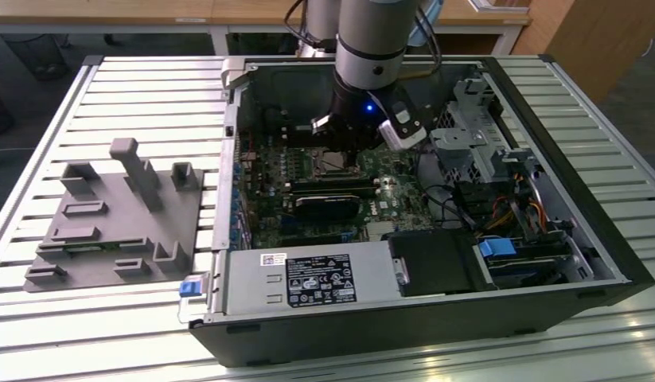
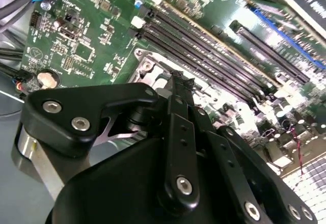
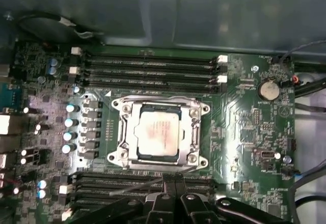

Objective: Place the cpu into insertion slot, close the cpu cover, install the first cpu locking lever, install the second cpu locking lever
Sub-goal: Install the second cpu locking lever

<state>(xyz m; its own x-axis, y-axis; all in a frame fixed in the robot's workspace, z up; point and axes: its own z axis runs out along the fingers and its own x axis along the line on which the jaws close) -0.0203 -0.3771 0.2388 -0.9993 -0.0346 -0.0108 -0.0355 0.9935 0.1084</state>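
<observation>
Gripper over the seated cpu inside the open computer case

The cpu (image 3: 159, 131) lay flat in the insertion slot (image 3: 124, 132), with the cpu cover (image 3: 193, 127) closed down around it, its window framing the chip's silver top. Beside the slot's edge nearest the memory slots (image 3: 147, 183), the gripper (image 3: 171, 180) hovered with its fingers pressed together and holding nothing. In the exterior view the arm (image 1: 372, 48) reached down into the case (image 1: 412, 318) above the slot.

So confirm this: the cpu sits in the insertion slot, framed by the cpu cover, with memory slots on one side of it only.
Wrong on one point: in the first wrist view long memory slots run along both opposite sides of the insertion slot. The cpu does sit in it, framed by the cpu cover.
</observation>
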